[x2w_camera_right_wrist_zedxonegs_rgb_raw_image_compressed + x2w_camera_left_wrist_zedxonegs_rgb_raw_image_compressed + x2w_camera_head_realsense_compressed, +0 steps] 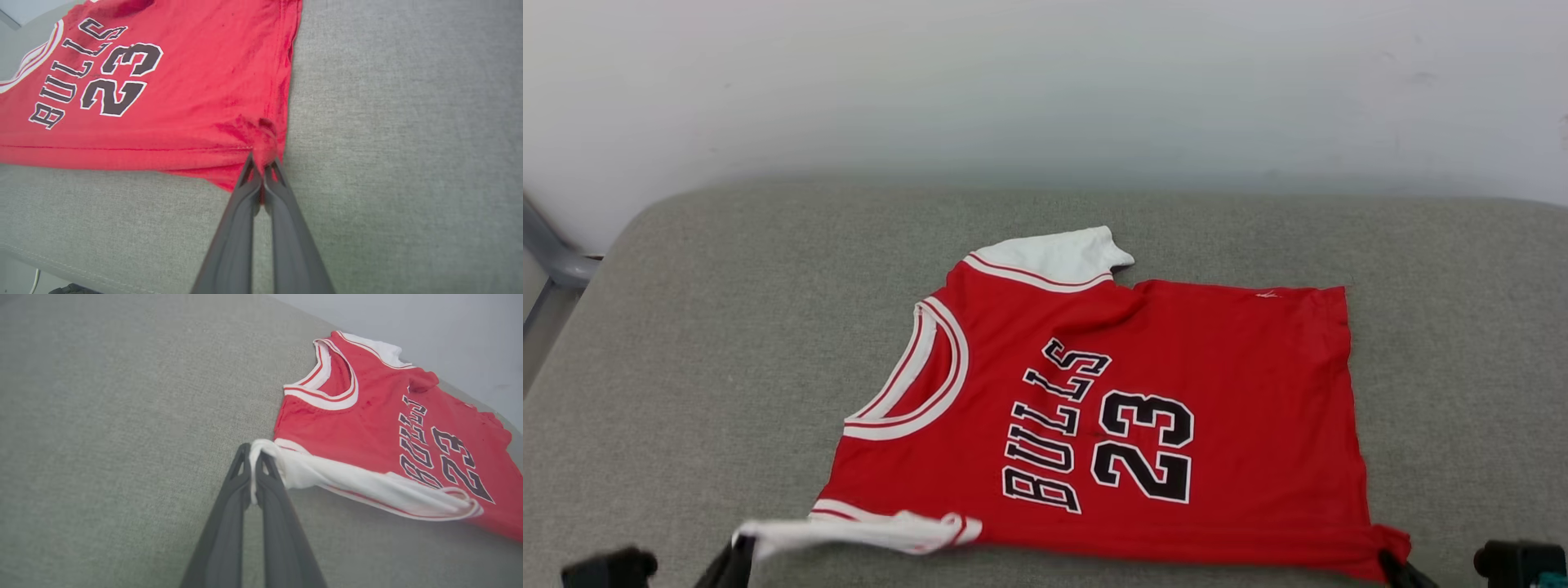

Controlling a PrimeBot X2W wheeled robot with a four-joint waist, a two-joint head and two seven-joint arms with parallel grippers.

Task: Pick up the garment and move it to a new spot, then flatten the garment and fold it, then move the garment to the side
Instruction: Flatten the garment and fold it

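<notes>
The garment point(1143, 392) lies flat, left fingers point(229, 506) pinching its white sleeve point(367, 486), right fingers point(237, 212) pinching its hem corner point(261, 139).

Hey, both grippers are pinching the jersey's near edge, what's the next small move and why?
Probably lift both together slightly and start carrying that edge toward the far side. The left gripper is shut on the white sleeve, the right gripper on the hem corner, and the garment lies mostly flat on the grey cushion, so a fold looks ready.
</notes>
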